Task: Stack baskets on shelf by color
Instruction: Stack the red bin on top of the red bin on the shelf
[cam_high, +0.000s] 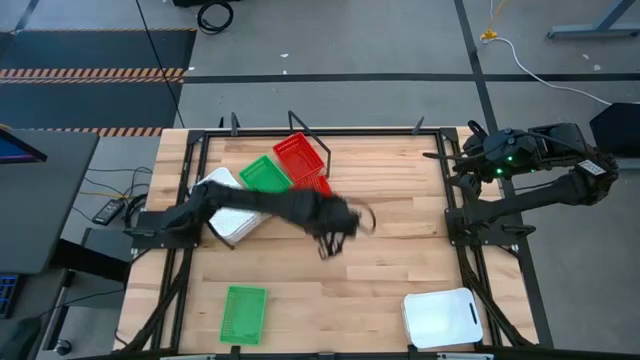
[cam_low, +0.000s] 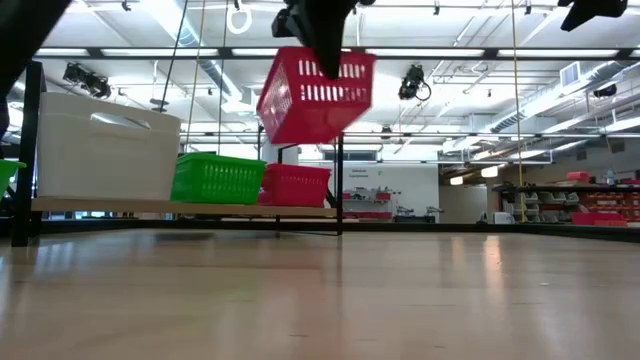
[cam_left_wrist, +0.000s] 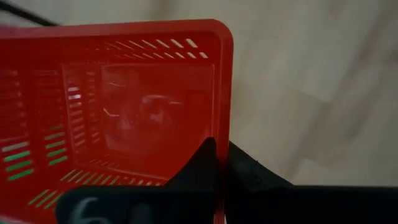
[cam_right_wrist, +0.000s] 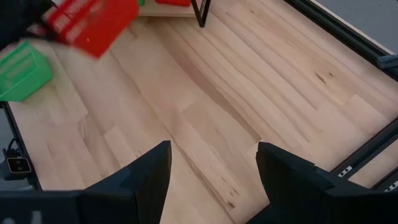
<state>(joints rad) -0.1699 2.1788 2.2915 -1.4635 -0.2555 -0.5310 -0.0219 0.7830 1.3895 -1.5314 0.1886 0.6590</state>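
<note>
A red mesh basket (cam_low: 315, 95) hangs in the air over the middle of the table, with my left gripper (cam_low: 322, 40) shut on it from above; it also shows as a blur in the right wrist view (cam_right_wrist: 93, 22). On the shelf (cam_low: 200, 210) at the far left stand a white basket (cam_low: 100, 150), a green basket (cam_low: 215, 178) and a red basket (cam_low: 298, 185), each resting on its bottom. My right gripper (cam_right_wrist: 211, 174) waits open and high at the table's right edge, with nothing between its fingers. My left gripper pinches one side wall of the red basket at its rim (cam_left_wrist: 219, 134), with one finger (cam_left_wrist: 202, 165) inside the basket and one (cam_left_wrist: 252, 174) outside. The fingers point steeply down from above. The basket hangs below them, tilted and clear of the table and shelf.
A green basket (cam_high: 243, 313) lies near the table's front left, and a white basket (cam_high: 442, 318) near the front right. The shelf's black wire ends (cam_high: 300, 125) stand up at the far edge. Bare wood (cam_high: 390, 250) lies between the shelf and the front baskets.
</note>
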